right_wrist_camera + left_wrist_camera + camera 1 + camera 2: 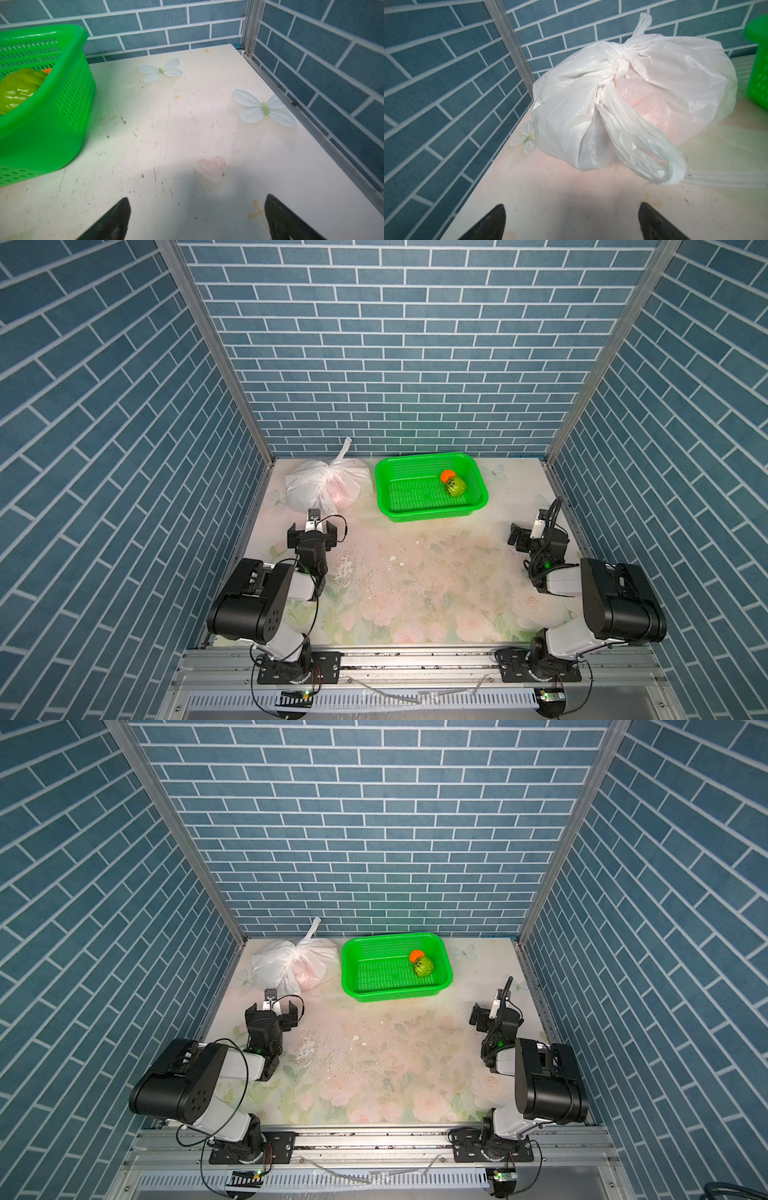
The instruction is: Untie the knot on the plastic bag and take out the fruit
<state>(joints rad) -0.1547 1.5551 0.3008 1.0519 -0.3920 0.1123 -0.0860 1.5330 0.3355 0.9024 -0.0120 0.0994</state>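
Nearest the camera head, the left arm sits folded low over the desk, elbow back and wrist level, aimed straight at the far left corner. Its jaws stand wide apart with nothing between them, as the left wrist view shows from the two dark fingertips over bare surface. The right arm is folded the same way at the right edge. Its jaws are also spread and empty, and they face bare desk.

Just beyond the left jaws, apart from them, lies the plastic bag, slumped in the corner and closed. One handle loop drapes down its near side toward the jaws. Above it, on the crown, sits the knot, and a thin tail rises from it toward the back wall. So the tied strands run roughly near to far, in line with the left arm's reach. The fruit shows only as a pink blush through the film.

The left arm is clearly nearer. For the right arm, the green basket lies between it and the bag.
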